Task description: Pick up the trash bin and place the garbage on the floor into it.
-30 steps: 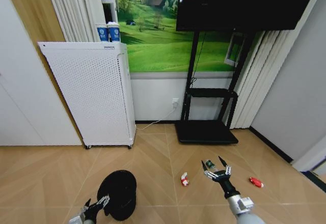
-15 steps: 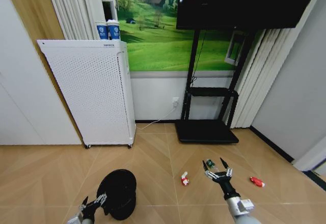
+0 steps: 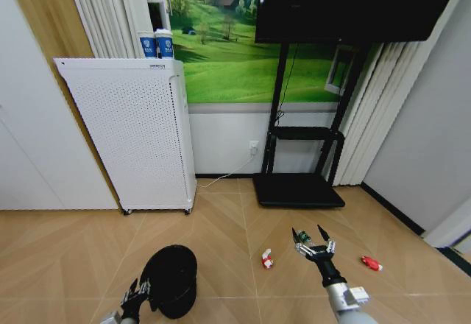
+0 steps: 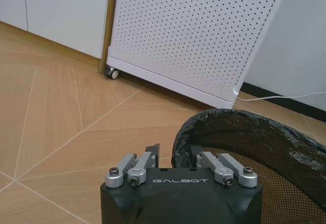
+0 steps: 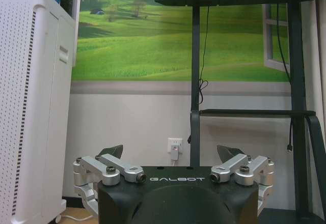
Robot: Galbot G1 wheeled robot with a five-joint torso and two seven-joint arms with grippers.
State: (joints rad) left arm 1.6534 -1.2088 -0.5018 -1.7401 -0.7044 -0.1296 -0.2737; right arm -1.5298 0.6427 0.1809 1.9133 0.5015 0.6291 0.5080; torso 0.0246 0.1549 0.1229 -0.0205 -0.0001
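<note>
The small round black mesh trash bin (image 3: 174, 279) is seen standing upright on the light wooden herringbone floor (image 3: 66, 258), in front of the tall white perforated cabinet on castors (image 3: 136, 143). The left gripper (image 3: 138, 293) is held low at the bin's near-left side; in the left wrist view its fingers (image 4: 153, 150) are drawn close together at the black-lined rim (image 4: 229, 119) of the bin, one dark fingertip being seen just outside the rim, though whether the rim is actually pinched cannot be told. The right gripper (image 3: 312, 243) is raised over the floor with its two fingers spread wide and nothing between them. A small red-and-white wrapper (image 3: 266, 261) lies on the floor just to the left of that gripper, a small red piece (image 3: 370, 263) lies further off to its right, and a dark green item (image 3: 302, 238) is seen between the spread fingertips, whether touched or merely behind them cannot be told. Two blue-and-white paper cups (image 3: 156, 45) are noted on top of the cabinet
</note>
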